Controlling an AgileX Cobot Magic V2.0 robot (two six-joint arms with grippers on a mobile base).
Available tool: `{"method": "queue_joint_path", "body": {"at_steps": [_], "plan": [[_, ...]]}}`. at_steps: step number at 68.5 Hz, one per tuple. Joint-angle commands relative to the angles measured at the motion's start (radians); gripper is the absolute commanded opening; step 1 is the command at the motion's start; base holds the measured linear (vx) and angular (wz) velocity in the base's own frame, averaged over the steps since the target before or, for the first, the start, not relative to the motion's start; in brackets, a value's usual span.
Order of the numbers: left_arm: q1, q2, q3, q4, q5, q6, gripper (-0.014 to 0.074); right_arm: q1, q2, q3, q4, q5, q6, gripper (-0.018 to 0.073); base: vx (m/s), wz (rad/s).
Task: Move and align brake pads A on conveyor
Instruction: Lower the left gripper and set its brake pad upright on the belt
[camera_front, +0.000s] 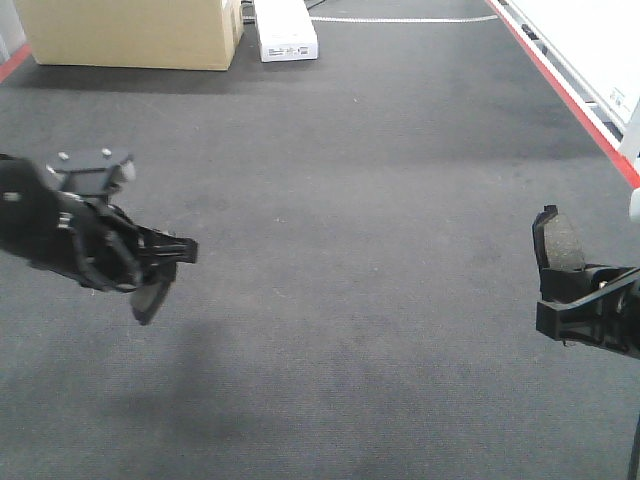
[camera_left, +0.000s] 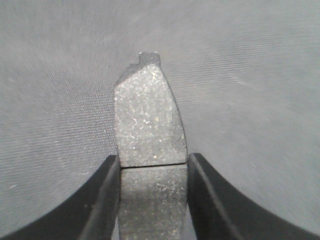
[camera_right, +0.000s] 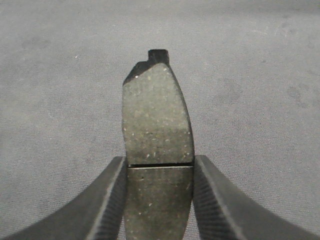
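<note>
Left gripper (camera_front: 172, 258), black, sat mid-left in the front view, fingers clamped on a dark grey, slightly curved oblong brake pad (camera_left: 147, 120). The pad hung tilted downward from the fingertips and appeared clear of the belt, with a faint shadow below it. In the left wrist view both fingers pressed the pad's long edges at the centre groove, and the tabbed end pointed away from the camera.

Right gripper (camera_front: 585, 300), black, was at the right edge of the front view, also closed on a second brake pad (camera_front: 562, 243), dark grey and oblong. That one stood roughly upright above the fingers. The right wrist view showed the same grip at the groove.

Both arms were well apart over the wide, flat, dark grey felt-like conveyor belt (camera_front: 350, 190). A red side edge (camera_front: 565, 85) ran along the upper right. A tan cardboard box (camera_front: 130, 30) and a flat white box (camera_front: 285, 28) sat at top left.
</note>
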Motion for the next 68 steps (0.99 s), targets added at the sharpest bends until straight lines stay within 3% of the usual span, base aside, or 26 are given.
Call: {"method": "queue_joint_path", "body": {"at_steps": [1,17,30,46,56,68], "plan": [[-0.004,0.036,-0.064,-0.01,-0.054,-0.024,0.0104,-0.003,-0.01,-0.032,-0.01,-0.09,-0.004,0.0096,0.0,0.0],[-0.004,0.185,-0.129,-0.008,-0.026,-0.026,0.0109,-0.003,-0.01,-0.032,-0.01,-0.09,-0.004,0.0096,0.0,0.0],[-0.003,0.245,-0.134,-0.003,-0.033,-0.118,0.0118,-0.003,-0.01,-0.032,-0.01,-0.09,-0.004,0.0096,0.0,0.0],[-0.003,0.262,-0.134,-0.004,-0.021,-0.129,0.0145,-0.003,-0.01,-0.032,-0.01,-0.09,-0.004,0.0096,0.0,0.0],[-0.003,0.264,-0.134,-0.003,-0.007,-0.128,0.0208,-0.003,-0.01,-0.032,-0.01,-0.09,-0.004,0.0096,0.0,0.0],[-0.003,0.252,-0.134,0.015,-0.026,-0.127,0.0351,-0.003,-0.01,-0.032,-0.01,-0.09,-0.004,0.0096,0.0,0.0]]}}
